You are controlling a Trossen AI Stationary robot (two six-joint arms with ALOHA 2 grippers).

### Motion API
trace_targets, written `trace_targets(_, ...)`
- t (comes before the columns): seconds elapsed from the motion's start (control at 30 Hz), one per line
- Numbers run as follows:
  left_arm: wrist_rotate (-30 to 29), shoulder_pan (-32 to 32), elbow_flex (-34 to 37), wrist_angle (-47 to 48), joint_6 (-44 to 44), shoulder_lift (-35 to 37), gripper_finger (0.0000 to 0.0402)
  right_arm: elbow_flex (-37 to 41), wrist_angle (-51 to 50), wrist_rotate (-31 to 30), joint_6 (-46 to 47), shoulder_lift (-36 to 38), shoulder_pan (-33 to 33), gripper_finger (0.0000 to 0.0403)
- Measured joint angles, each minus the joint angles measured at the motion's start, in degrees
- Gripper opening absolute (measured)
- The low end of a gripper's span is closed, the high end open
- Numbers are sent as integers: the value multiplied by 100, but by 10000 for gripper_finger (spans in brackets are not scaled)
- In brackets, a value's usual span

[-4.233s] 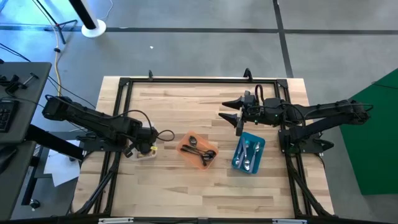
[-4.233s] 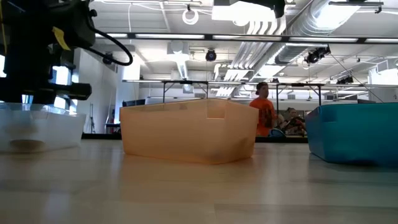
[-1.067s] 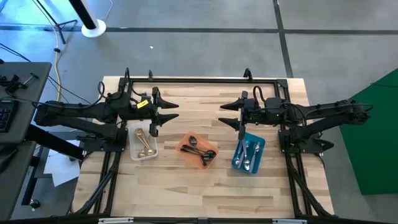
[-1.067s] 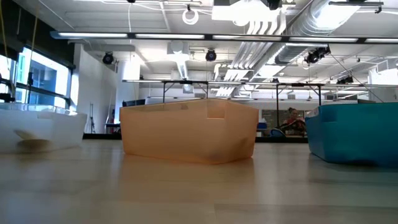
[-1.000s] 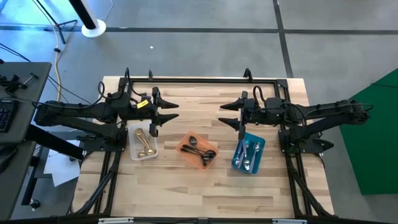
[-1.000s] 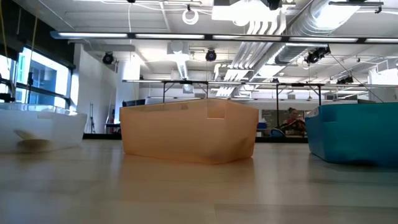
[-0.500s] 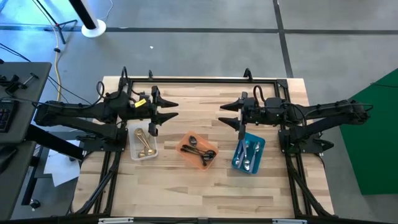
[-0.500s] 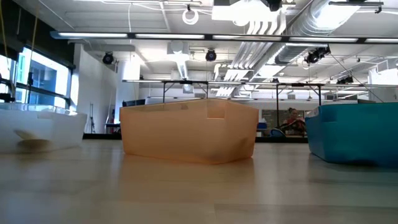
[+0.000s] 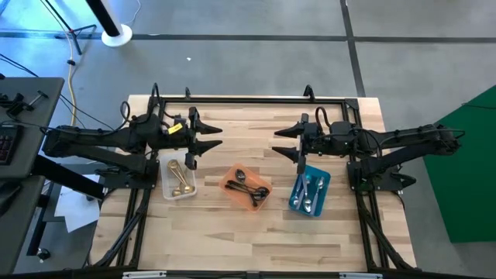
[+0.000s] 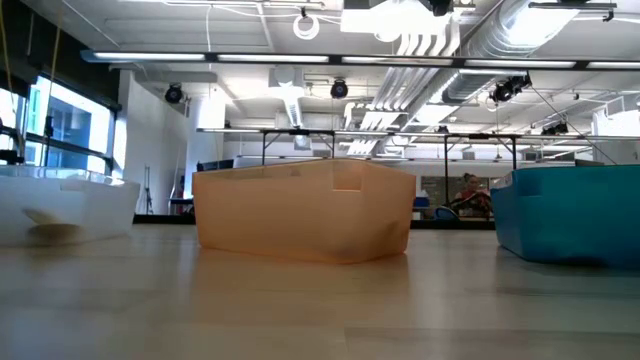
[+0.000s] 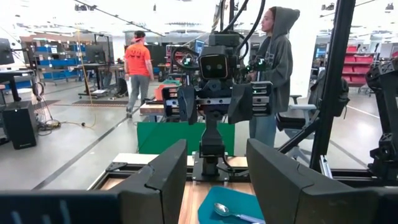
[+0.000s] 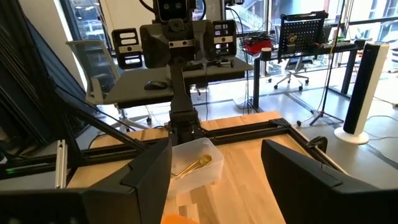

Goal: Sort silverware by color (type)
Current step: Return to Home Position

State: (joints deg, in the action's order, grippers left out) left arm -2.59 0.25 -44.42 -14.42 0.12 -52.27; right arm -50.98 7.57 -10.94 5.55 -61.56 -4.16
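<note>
The silverware lies sorted in three trays in a row on the wooden table. Gold spoons lie in the clear tray point(image 9: 179, 177), black ones in the orange tray point(image 9: 248, 187), silver ones in the blue tray point(image 9: 310, 191). My left gripper point(image 9: 214, 136) hovers open above the table, beyond the clear tray's far end, pointing toward the table's right. My right gripper point(image 9: 277, 138) hovers open beyond the blue tray's far end and faces the left one. Neither holds anything. The right wrist view shows a gold spoon point(image 12: 194, 165) in the clear tray, and the left wrist view a silver spoon point(image 11: 231, 211) in the blue tray.
A black frame point(image 9: 248, 99) runs along the table's far edge and sides. Bare wood lies between the two grippers and along the near edge. In the low view the three trays point(image 10: 300, 215) stand side by side. People stand in the room behind the table point(image 11: 273, 68).
About four seconds ago my left gripper was low at the clear tray. It has since risen and moved toward the table's far edge. Over the last second both arms have kept still and the spoons lie as before.
</note>
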Motion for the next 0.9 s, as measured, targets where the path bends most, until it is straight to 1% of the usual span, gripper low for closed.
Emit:
trace_targets(0.37,-1,-1,0,0,7,0,156,0,66,0,-166,2,0,233)
trace_targets(0.47,-2,0,0,-2,7,1,156,0,74,0,-296,2,0,221)
trace_targets(0.53,-2,-2,0,-2,7,0,156,0,76,0,-302,2,0,202)
trace_targets(0.63,-2,0,0,-2,7,0,156,0,76,1,-303,2,0,161)
trace_targets(0.9,-2,-1,0,-2,7,1,156,0,76,28,-302,2,0,22)
